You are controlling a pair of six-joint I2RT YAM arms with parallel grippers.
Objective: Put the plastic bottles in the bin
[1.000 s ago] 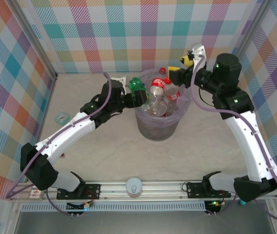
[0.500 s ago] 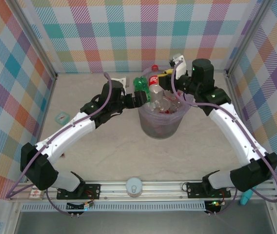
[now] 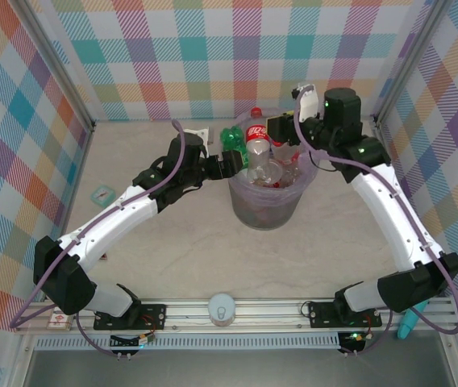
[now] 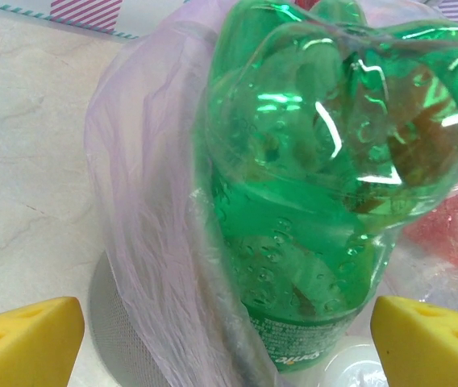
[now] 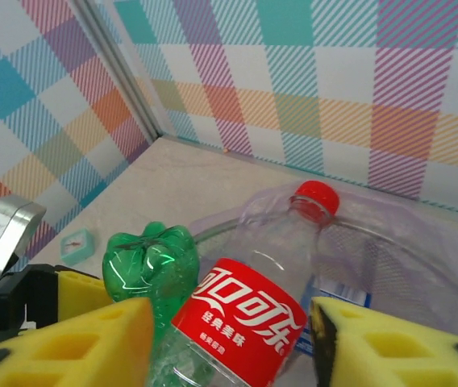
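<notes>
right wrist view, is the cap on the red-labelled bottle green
No, the red-labelled bottle between the yellow claw pads carries a red cap.

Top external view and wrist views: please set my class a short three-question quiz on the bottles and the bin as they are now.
1. True or false: the green bottle sits base up at the rim of the bin.
2. Multiple choice: what colour is the cap of the red-labelled bottle? A blue, B red, C white.
3. Short answer: what small thing lies on the table near its left edge?

Key: 1 true; 2 B; 3 the teal square packet.
</notes>
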